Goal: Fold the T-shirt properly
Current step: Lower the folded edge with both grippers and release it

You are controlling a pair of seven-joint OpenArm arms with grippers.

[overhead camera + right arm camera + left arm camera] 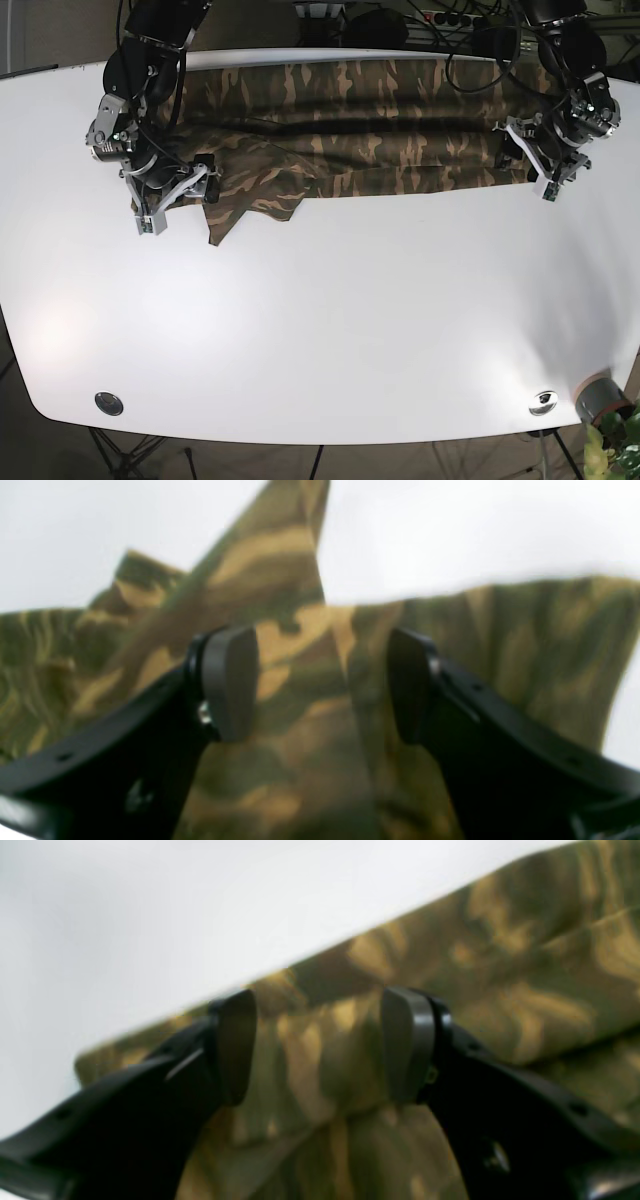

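Note:
A camouflage T-shirt (360, 125) lies as a long band along the far edge of the white table (330, 320), with one flap (255, 190) hanging toward the front at its left end. My left gripper (530, 160) is open over the shirt's right end; in the left wrist view its jaws (320, 1040) stand apart over the cloth (500, 980) near its edge. My right gripper (178, 195) is open at the shirt's left end; in the right wrist view (322, 680) the cloth (310, 730) shows between the open jaws. I cannot tell whether the fingertips touch the fabric.
Two round metal fittings (108, 403) (543, 402) sit near the table's front corners. A grey pot with a plant (603, 398) stands off the front right corner. Cables (460, 30) hang behind the far edge.

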